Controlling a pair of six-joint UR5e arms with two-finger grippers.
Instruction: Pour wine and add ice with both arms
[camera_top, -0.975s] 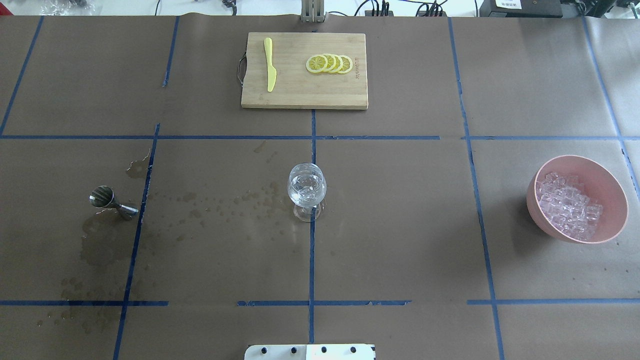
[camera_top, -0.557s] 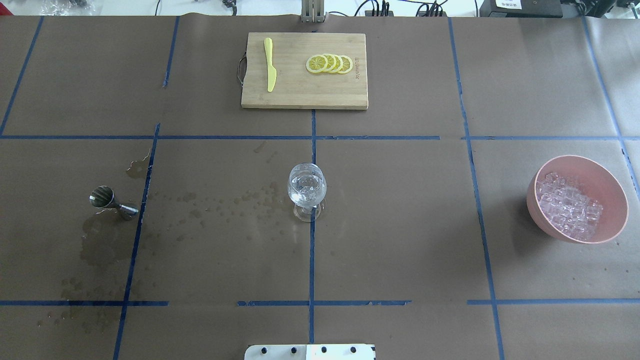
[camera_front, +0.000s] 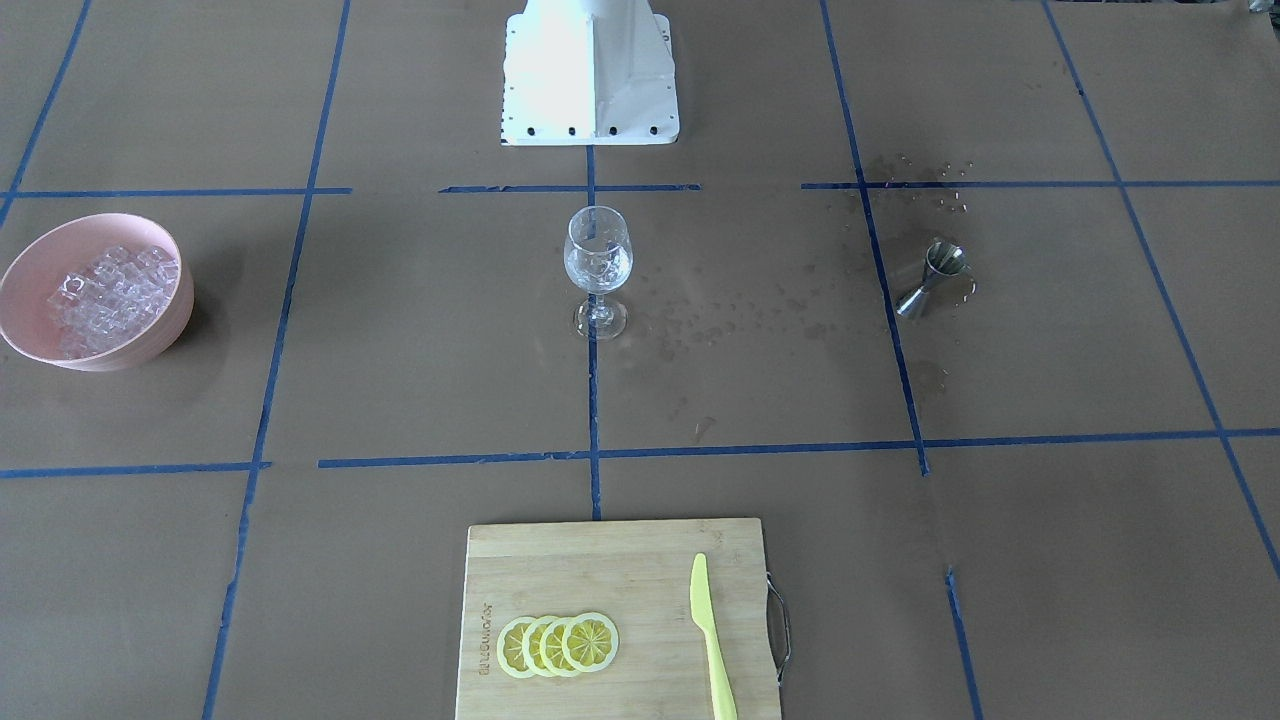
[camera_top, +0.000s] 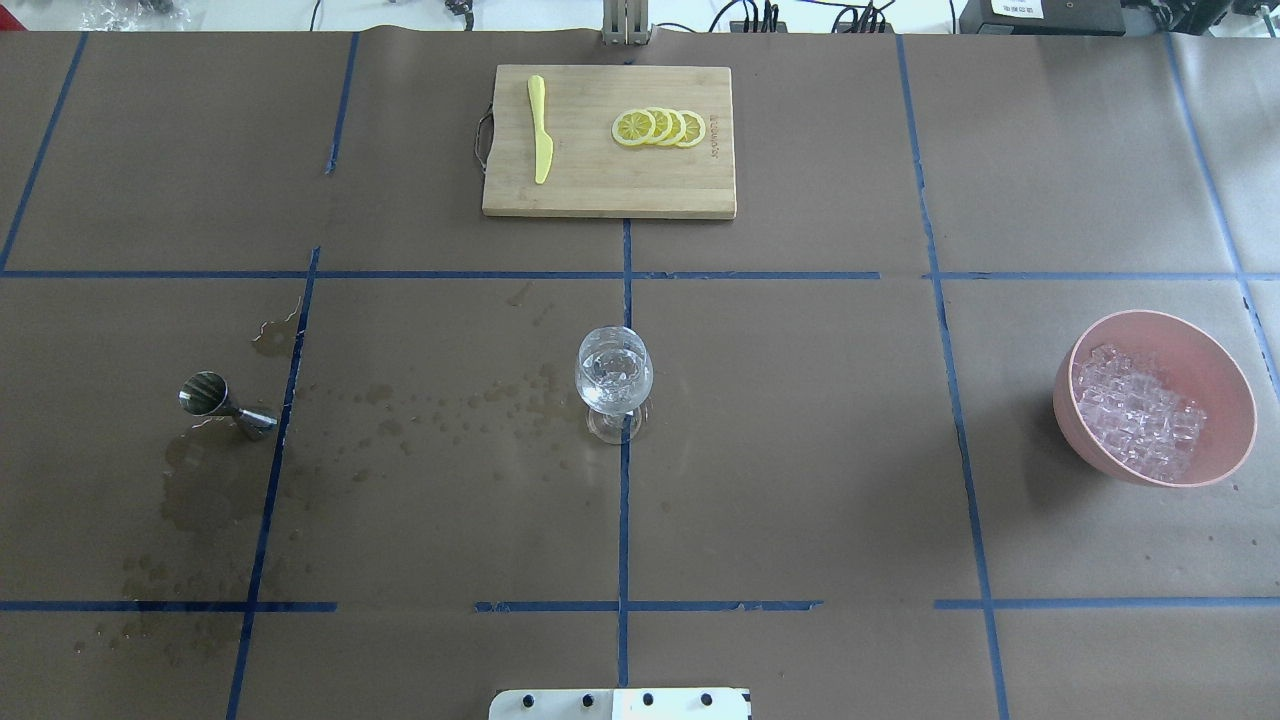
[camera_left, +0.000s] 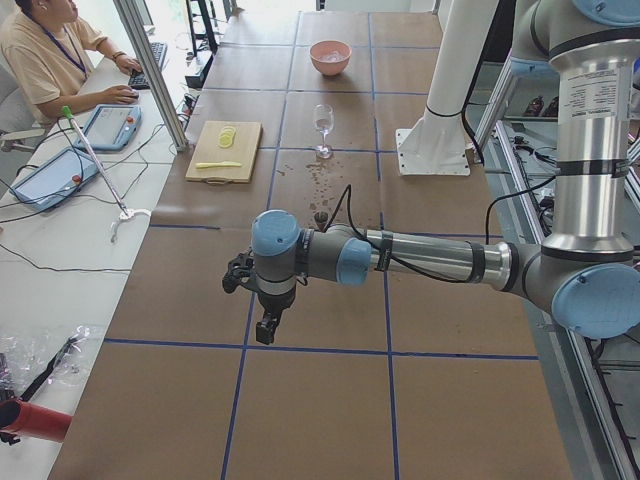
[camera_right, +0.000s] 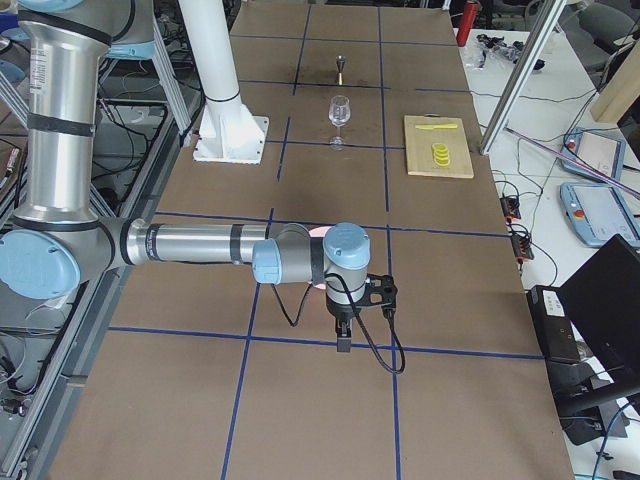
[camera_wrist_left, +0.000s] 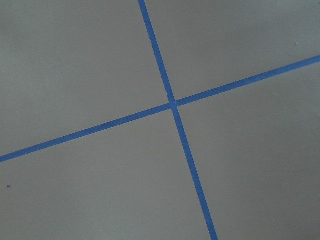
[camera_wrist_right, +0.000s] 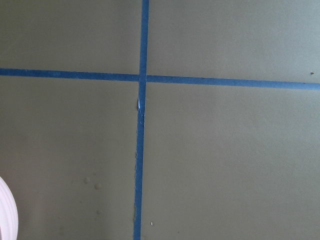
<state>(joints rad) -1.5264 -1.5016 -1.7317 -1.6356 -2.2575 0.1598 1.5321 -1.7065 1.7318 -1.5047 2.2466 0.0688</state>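
Note:
A clear stemmed glass (camera_top: 613, 377) stands at the table's centre, with something clear and glinting in its bowl. The ice (camera_top: 1137, 411) is heaped in a pink bowl (camera_top: 1236, 385) at the right. Wine is out of view. A metal jigger (camera_top: 224, 402) sits at the left among wet stains. Both arms hang over the table's ends. The left gripper (camera_left: 265, 330) shows only in the exterior left view and the right gripper (camera_right: 343, 345) only in the exterior right view. Both point down over bare paper, and I cannot tell whether they are open or shut.
A bamboo cutting board (camera_top: 608, 190) at the far side carries a yellow knife (camera_top: 540, 128) and lemon slices (camera_top: 658, 127). The white robot base (camera_front: 590, 70) is at the near edge. Blue tape lines grid the brown paper. A person (camera_left: 45, 55) sits at a side desk.

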